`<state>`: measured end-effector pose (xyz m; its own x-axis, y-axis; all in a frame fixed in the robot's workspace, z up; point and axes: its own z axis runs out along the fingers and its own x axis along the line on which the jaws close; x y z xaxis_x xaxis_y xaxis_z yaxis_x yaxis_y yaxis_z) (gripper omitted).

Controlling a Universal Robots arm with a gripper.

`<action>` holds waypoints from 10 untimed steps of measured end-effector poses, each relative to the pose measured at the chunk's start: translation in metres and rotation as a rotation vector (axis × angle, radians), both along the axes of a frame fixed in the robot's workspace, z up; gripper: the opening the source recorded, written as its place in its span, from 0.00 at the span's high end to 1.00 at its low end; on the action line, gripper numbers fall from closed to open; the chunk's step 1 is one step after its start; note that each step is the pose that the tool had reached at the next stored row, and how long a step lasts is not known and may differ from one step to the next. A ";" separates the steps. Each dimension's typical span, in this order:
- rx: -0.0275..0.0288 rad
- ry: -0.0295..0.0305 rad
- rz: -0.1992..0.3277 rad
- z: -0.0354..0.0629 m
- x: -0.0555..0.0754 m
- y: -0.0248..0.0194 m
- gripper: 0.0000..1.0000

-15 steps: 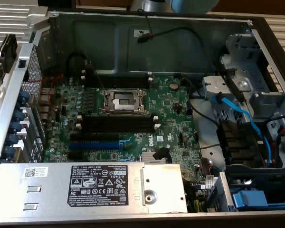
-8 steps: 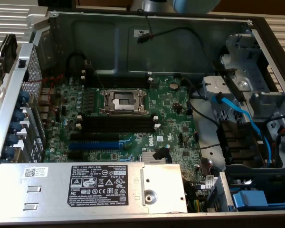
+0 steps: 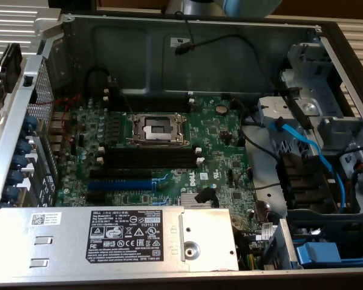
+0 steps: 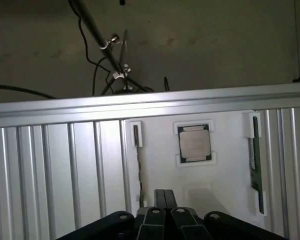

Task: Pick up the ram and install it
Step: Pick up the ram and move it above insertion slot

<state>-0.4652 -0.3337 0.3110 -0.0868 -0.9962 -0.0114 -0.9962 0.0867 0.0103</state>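
Ram (image 4: 255, 162): seen in wrist view, a thin dark-green stick standing on edge, held at both ends by white clips (image 4: 249, 125) on a white fixture plate (image 4: 220, 175), which sits on the ribbed metal worktop (image 4: 55, 170). A processor chip (image 4: 194, 143) lies in its own frame on the same plate, beside the ram but apart from it. Gripper (image 4: 165, 196): fingers pressed together, nothing between them, hanging over the plate below the chip in the picture, touching neither it nor the ram. Handling, by judgement: light, stiff, thin board; brittle if bent; chips and contact edge not to be squeezed. Best hold is across the two flat faces near mid-length, upper edge, clear of the clips. Destination, exterior view: black memory slots (image 3: 151, 158) on the motherboard (image 3: 218, 145), lying between the open CPU socket (image 3: 156, 128) and the blue expansion slot (image 3: 120, 184); slots look unfilled. Not made out: ram's label and chips (edge-on, dim), contact edge hidden in fixture, notch side unknown. Slot latch posn. too small to tell. A second narrow holder (image 4: 136, 135) shows at the plate's far side; contents unclear.
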 end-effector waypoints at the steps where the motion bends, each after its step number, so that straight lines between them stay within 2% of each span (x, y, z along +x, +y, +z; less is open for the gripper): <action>1: -0.0001 0.0001 0.000 -0.0018 0.000 0.0000 0.90; 10: -0.0001 0.0001 0.000 -0.0182 0.000 -0.0003 0.90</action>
